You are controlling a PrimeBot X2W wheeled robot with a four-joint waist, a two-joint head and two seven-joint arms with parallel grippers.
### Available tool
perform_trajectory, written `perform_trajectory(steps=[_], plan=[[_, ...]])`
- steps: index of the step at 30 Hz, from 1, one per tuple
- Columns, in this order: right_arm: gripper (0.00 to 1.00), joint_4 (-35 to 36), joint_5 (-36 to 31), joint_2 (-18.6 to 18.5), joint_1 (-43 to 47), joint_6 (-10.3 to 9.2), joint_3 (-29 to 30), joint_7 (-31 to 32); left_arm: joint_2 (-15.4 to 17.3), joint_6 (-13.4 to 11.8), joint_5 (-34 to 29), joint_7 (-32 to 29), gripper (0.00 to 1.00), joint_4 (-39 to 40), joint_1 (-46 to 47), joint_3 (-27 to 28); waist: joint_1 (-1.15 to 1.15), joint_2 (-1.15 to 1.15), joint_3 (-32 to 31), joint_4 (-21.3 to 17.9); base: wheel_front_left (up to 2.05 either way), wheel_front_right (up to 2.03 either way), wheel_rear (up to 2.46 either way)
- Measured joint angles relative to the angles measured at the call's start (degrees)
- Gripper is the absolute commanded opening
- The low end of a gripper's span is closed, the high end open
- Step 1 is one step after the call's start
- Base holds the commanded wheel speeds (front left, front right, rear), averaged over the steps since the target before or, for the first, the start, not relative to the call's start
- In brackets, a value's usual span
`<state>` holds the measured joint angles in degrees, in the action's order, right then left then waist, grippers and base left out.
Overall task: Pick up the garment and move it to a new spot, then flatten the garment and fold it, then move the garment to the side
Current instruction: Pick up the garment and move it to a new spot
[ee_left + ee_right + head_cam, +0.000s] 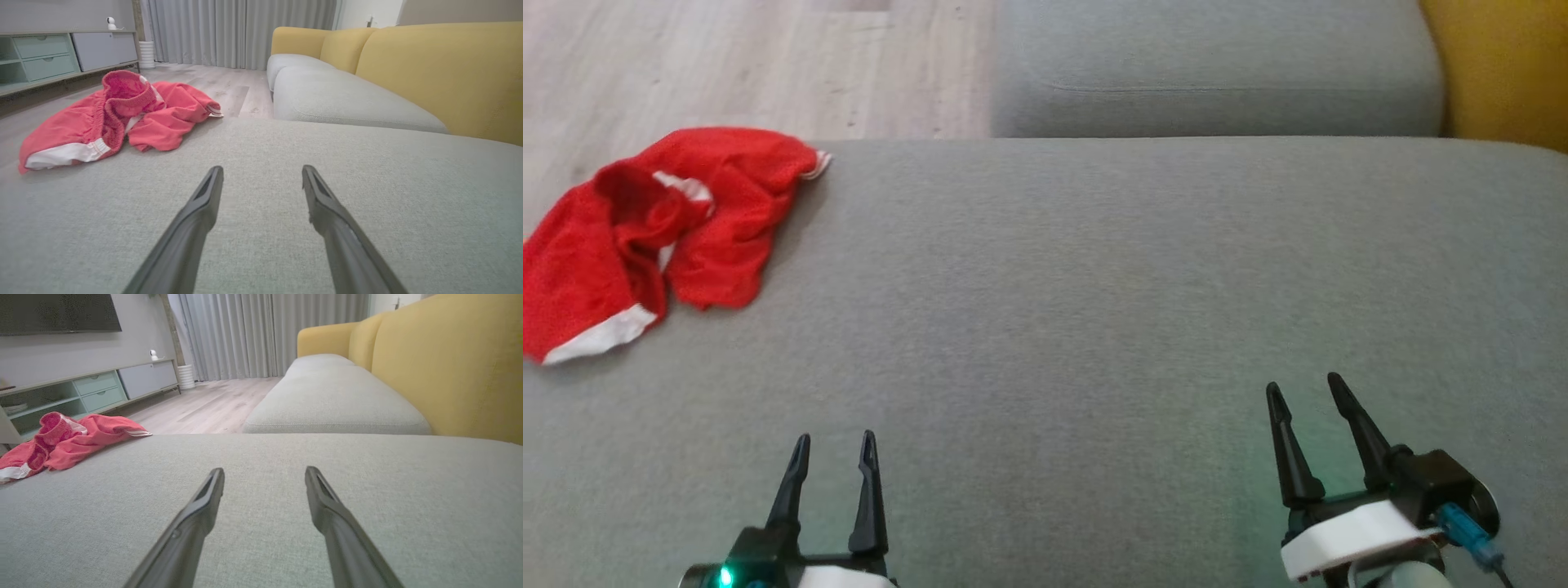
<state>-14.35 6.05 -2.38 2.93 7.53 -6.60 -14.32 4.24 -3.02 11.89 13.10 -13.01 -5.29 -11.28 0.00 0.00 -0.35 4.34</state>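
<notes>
A broad grey seat cushion [1094, 286] is spreading across the head view, with a second grey cushion [1217, 65] lying beyond it, a yellow backrest [1503, 65] rising at the far right and pale wood floor [727, 57] showing at the far left. The red garment [662, 229], trimmed in white, is lying crumpled in a heap on the far left part of the broad cushion, one corner reaching the cushion's far edge beside the floor. The left gripper [836, 437] is sitting low at the near left with its two dark fingers spread apart and nothing between them, and the garment is lying well apart from it, ahead and to its left. The right gripper [1303, 382] is sitting at the near right, likewise parted and grasping nothing, over bare cushion. In the left wrist view, grey curtains [237, 28] are hanging at the back of the room and a low cabinet [49, 53] is standing along the wall.
</notes>
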Motion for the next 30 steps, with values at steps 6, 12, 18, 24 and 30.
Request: perform_trajectory(steps=[6, 12, 18, 24, 30], plan=[[1.00, 0.4, 0.0, 0.0, 0.0, 0.00, 0.8, 0.0, 0.1, -0.1, 0.0, -0.4, 1.00, 0.4, 0.0, -0.4, 0.00, 0.00, 0.1, 4.6, 0.00, 0.00, 0.00], [1.00, 0.6, 0.0, 0.0, 0.0, 0.00, 0.2, 0.0, 0.2, -0.3, 1.4, -0.4, 1.00, 1.0, 0.0, -0.1, 0.00, 0.00, 0.1, 11.6, 0.00, 0.00, 0.00], [1.00, 0.6, -0.1, 0.0, 0.0, 0.00, -1.9, -0.1, 0.7, -1.1, 2.3, -0.4, 1.00, 2.0, 0.0, 0.7, 0.00, 0.00, 0.0, 18.5, 0.00, 0.00, 0.00], [1.00, 0.6, -0.1, 0.0, 0.0, 0.00, -2.7, -0.1, 1.1, -1.6, 3.2, -0.4, 1.00, 2.3, -1.6, 2.0, 0.00, 0.00, 0.0, 22.3, 0.00, 0.00, 0.00], [1.00, 0.6, -0.9, 0.0, -0.1, 0.00, -3.0, 0.0, 1.1, -2.1, 3.8, -0.2, 1.00, 2.6, -2.1, 2.2, 0.00, 0.00, 0.6, 22.0, 0.00, 0.00, 0.00]])
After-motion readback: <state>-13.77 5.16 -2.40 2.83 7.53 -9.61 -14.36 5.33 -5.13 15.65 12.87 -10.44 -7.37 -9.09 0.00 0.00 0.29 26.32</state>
